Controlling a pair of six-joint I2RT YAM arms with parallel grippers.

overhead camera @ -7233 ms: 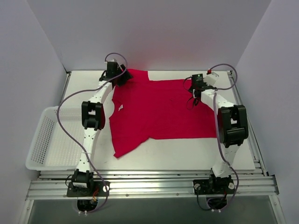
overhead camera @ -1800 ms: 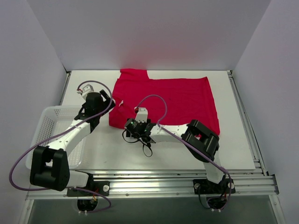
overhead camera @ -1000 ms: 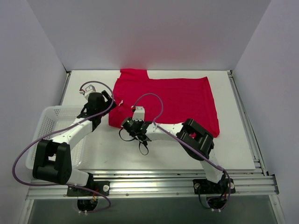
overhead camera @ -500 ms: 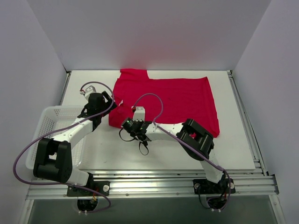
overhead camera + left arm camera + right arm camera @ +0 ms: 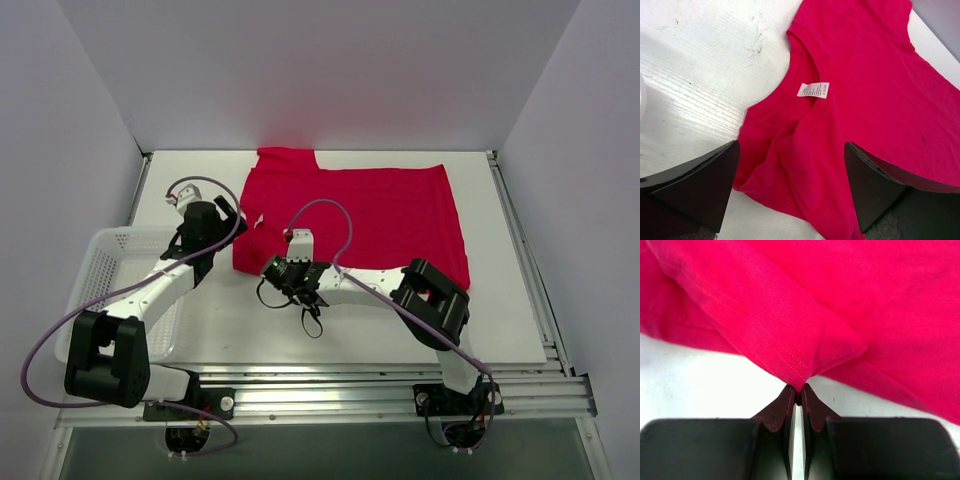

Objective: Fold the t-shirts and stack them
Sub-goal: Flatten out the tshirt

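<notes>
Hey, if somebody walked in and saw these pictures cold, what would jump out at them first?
The bright red t-shirt spread across the far half of the white table grabs the eye. At its near left edge the right gripper is shut on a hemmed corner of the cloth, while the left gripper hangs open above the collar and its white neck tag.

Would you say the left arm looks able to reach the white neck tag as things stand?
Probably yes: the left hand hovers open close to the neck tag, nothing covers it on the t-shirt, and the right hand pinches a fold elsewhere.
</notes>
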